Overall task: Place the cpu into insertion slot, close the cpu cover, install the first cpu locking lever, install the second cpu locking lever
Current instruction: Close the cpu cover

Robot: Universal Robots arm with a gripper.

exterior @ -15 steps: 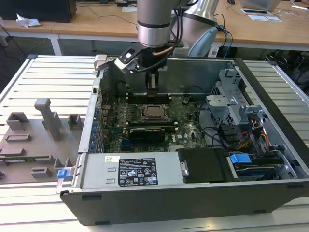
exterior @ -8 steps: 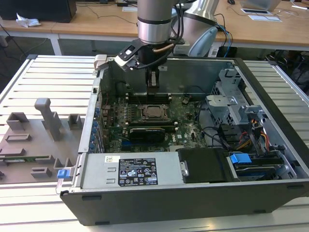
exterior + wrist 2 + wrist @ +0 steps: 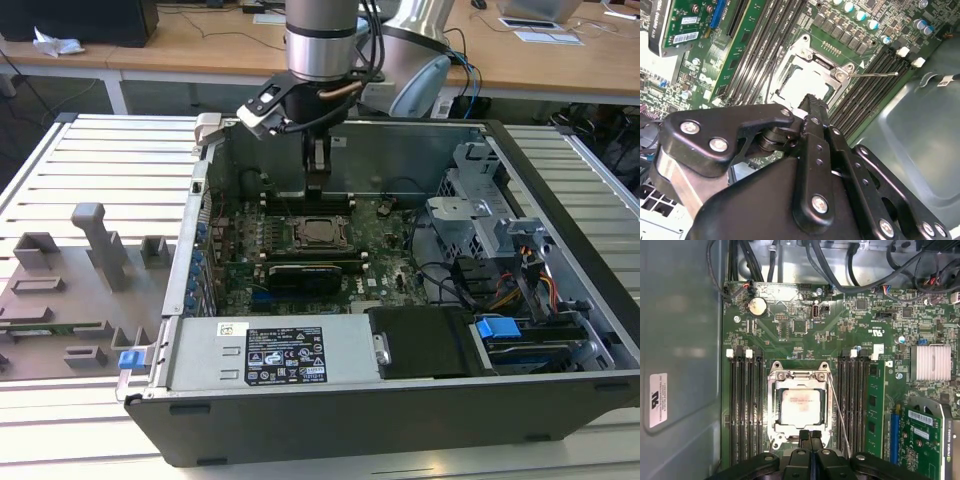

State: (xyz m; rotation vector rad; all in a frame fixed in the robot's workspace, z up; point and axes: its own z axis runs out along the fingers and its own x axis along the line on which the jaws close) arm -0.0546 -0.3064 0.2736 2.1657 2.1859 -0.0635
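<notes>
Black gripper (image 3: 810,435) sits nearest the lens in both wrist views, also at (image 3: 812,101). Its two fingertips are pressed together with nothing between them, so it is clenched and empty. The tips hang just over one edge of the socket; contact with the frame can't be judged.

The cpu (image 3: 800,407) lies flat in the socket on the green board (image 3: 805,335), tan metal top facing up. The cover (image 3: 773,405) is folded down around it, with the chip showing through its window. A thin wire lever (image 3: 838,412) runs along one side of the cover and slants away from the frame toward the memory slots (image 3: 856,405). In the second wrist view the lever (image 3: 872,75) sticks out across the slots.

In the exterior view the gripper (image 3: 317,185) points straight down inside the open computer case (image 3: 350,410), right above the cpu (image 3: 320,232). Grey holders (image 3: 95,250) stand on the slatted table (image 3: 80,150) at the exterior view's left.
</notes>
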